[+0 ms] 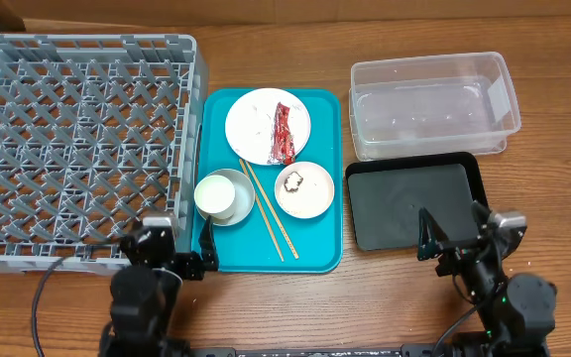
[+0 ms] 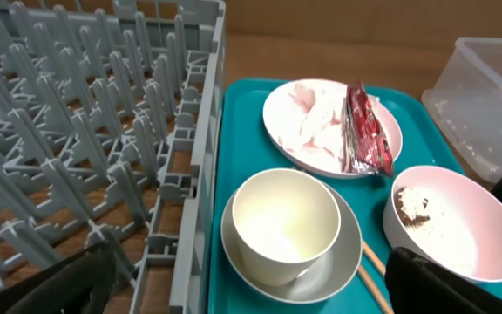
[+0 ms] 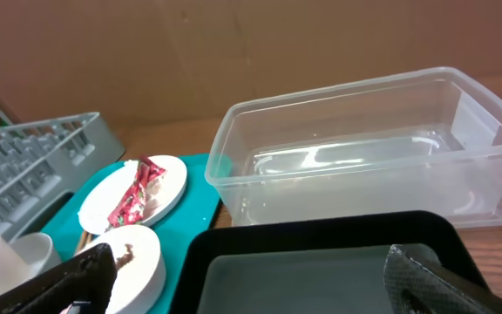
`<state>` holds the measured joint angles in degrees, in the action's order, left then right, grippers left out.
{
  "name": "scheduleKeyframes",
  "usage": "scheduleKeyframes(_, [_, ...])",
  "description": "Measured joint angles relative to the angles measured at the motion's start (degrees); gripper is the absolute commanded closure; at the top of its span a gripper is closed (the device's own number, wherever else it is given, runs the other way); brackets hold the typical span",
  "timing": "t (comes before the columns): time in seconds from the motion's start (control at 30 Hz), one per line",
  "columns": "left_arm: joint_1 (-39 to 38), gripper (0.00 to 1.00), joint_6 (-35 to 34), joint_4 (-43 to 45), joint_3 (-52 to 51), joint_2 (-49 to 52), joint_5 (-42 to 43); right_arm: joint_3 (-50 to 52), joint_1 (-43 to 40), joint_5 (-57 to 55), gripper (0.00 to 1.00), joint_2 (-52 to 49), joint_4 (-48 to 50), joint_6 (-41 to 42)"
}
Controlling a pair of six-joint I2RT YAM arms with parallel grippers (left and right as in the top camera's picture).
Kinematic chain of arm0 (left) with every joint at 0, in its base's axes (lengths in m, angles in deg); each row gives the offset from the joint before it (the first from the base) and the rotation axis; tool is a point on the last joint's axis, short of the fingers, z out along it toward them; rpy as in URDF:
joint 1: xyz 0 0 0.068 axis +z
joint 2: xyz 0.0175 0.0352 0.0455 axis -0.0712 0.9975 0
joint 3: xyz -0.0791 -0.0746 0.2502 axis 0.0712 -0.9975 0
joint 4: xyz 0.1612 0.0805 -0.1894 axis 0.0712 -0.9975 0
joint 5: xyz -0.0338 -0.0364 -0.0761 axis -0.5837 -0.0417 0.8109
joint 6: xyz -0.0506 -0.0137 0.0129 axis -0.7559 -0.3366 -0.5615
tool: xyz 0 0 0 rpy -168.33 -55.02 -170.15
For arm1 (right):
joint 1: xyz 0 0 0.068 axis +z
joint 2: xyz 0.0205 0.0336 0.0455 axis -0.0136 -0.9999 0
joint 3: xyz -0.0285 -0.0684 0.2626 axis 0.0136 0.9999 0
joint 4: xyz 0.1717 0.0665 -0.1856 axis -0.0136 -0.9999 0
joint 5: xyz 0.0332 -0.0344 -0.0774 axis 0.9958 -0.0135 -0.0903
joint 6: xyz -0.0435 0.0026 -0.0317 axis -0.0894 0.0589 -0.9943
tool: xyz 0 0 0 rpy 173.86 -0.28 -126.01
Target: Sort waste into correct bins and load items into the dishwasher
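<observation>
A teal tray holds a round white plate with a red wrapper and a white napkin on it. A pale pink bowl holds rice and a brown lump. A white cup sits in a white bowl. Wooden chopsticks lie between them. The grey dish rack is at the left. The clear tub and black tray are at the right. My left gripper is open, empty, near the cup. My right gripper is open, empty, over the black tray.
The wooden table's front edge lies just behind both arms. The rack wall stands close beside the teal tray's left rim. A brown cardboard wall backs the table.
</observation>
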<state>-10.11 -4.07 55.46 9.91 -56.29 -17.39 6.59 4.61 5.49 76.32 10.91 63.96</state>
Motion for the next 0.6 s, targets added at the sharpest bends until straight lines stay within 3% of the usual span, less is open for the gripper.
scheduleKeyframes(0.33, [0.0,0.00,0.0,-16.7,17.2,17.1,0.6,-16.1,0.0,0.0,0.00,-19.8,-8.2,1.6])
scheduleKeyframes(0.6, [0.0,0.00,0.0,-27.9,28.1,26.9,1.6,-33.0,0.0,1.3,0.00,-38.4,-22.3,1.6])
